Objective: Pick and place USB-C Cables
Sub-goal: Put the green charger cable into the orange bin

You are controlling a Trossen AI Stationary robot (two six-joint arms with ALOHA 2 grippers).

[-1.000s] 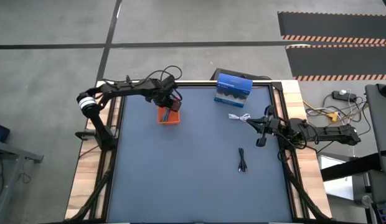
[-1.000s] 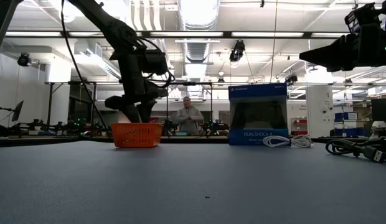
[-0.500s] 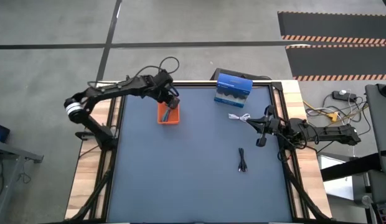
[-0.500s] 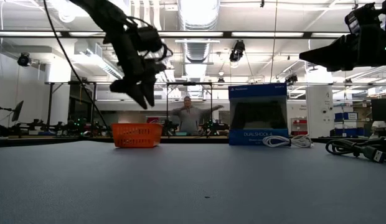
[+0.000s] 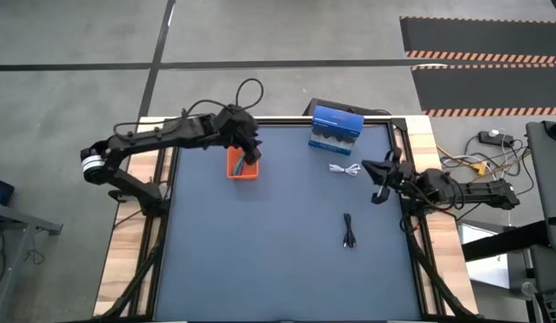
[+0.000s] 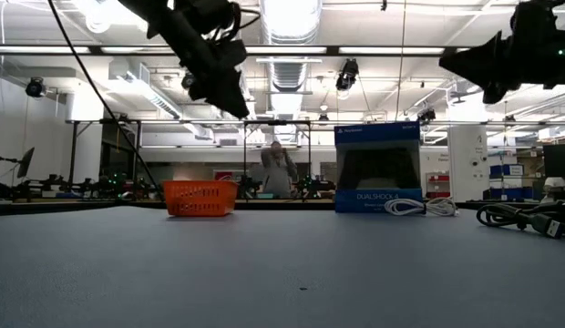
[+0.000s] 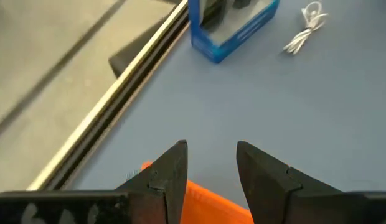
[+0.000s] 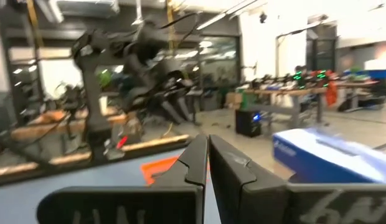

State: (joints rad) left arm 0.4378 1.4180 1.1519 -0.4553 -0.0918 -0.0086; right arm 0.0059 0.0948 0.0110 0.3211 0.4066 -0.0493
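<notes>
The white cable [image 5: 346, 169] lies folded on the blue mat near the blue box, also visible in the left wrist view [image 7: 305, 28] and low view [image 6: 419, 207]. The black cable [image 5: 349, 231] lies nearer the table's near edge [image 6: 524, 219]. Neither the teal-green nor the red cable can be made out. My left gripper [image 5: 252, 156] hangs open well above the orange basket [image 5: 243, 165], as the low view shows [image 6: 235, 102] and its own view [image 7: 210, 165]. My right gripper [image 5: 371, 172] is shut [image 8: 207, 155] and held in the air just right of the white cable.
The blue box [image 5: 335, 128] stands at the far edge, directly behind the white cable. The orange basket [image 6: 200, 197] sits at the far left of the mat. Bare blue mat [image 5: 260, 251] fills the middle and near part. A person stands in the room beyond the table.
My left gripper has risen from inside the orange basket to well above it, while its arm has swung out toward the table's left. My right gripper has shifted a little toward the far edge, slightly farther from the white cable. The cables on the mat have stayed put.
</notes>
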